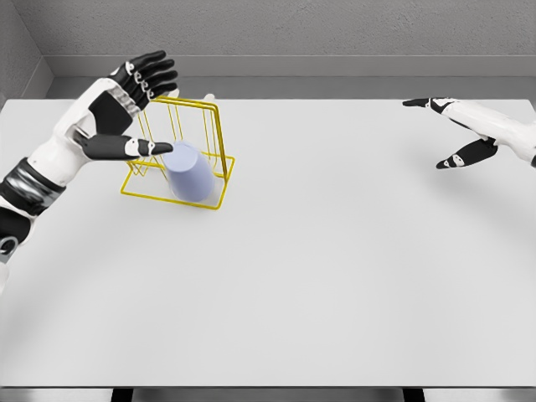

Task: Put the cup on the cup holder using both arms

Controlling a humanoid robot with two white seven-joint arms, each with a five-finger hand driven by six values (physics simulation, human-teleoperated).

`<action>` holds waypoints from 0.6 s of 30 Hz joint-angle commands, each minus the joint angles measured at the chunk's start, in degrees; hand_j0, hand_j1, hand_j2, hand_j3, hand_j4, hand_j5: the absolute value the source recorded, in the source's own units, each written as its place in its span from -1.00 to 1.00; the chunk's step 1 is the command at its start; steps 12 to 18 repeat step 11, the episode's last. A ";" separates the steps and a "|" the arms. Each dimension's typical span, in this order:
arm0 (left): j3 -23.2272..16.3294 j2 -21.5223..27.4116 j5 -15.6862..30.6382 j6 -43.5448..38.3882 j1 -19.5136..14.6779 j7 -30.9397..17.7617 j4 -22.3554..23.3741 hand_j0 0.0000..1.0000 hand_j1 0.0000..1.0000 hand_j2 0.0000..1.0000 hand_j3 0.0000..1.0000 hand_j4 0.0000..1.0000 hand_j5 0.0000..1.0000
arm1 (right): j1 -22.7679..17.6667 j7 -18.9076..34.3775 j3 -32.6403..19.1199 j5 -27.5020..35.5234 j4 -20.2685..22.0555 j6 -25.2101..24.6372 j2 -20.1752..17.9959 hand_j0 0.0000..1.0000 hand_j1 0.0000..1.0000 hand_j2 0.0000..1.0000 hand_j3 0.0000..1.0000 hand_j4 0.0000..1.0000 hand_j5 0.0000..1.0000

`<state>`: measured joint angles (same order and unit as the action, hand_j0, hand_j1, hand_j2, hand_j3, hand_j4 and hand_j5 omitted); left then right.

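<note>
A pale lavender cup [189,172] rests upside down inside the yellow wire cup holder [217,149] at the table's left rear. My left hand [151,113] hovers just left of the rack with fingers spread, its thumb tip close to the cup's upper edge but not gripping it. My right hand [442,130] is far off at the right rear of the table, fingers spread, holding nothing.
The white table [318,276] stretches wide in front and to the right of the rack. A grey wall runs behind the table's rear edge.
</note>
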<state>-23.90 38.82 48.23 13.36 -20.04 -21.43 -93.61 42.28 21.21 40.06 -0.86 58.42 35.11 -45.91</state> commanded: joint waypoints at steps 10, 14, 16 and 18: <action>-0.35 16.72 -12.90 21.64 7.39 -13.29 -6.67 1.00 1.00 1.00 1.00 1.00 1.00 | 0.00 -0.03 -0.07 0.42 0.02 -0.11 0.03 1.00 1.00 1.00 1.00 1.00 1.00; -0.35 16.72 -12.81 21.64 7.56 -13.29 -6.67 1.00 1.00 1.00 1.00 1.00 1.00 | 0.00 -0.03 -0.07 0.42 0.02 -0.11 0.03 1.00 1.00 1.00 1.00 1.00 1.00; -0.35 16.72 -12.81 21.64 7.56 -13.29 -6.67 1.00 1.00 1.00 1.00 1.00 1.00 | 0.00 -0.03 -0.07 0.42 0.02 -0.11 0.03 1.00 1.00 1.00 1.00 1.00 1.00; -0.35 16.72 -12.81 21.64 7.56 -13.29 -6.67 1.00 1.00 1.00 1.00 1.00 1.00 | 0.00 -0.03 -0.07 0.42 0.02 -0.11 0.03 1.00 1.00 1.00 1.00 1.00 1.00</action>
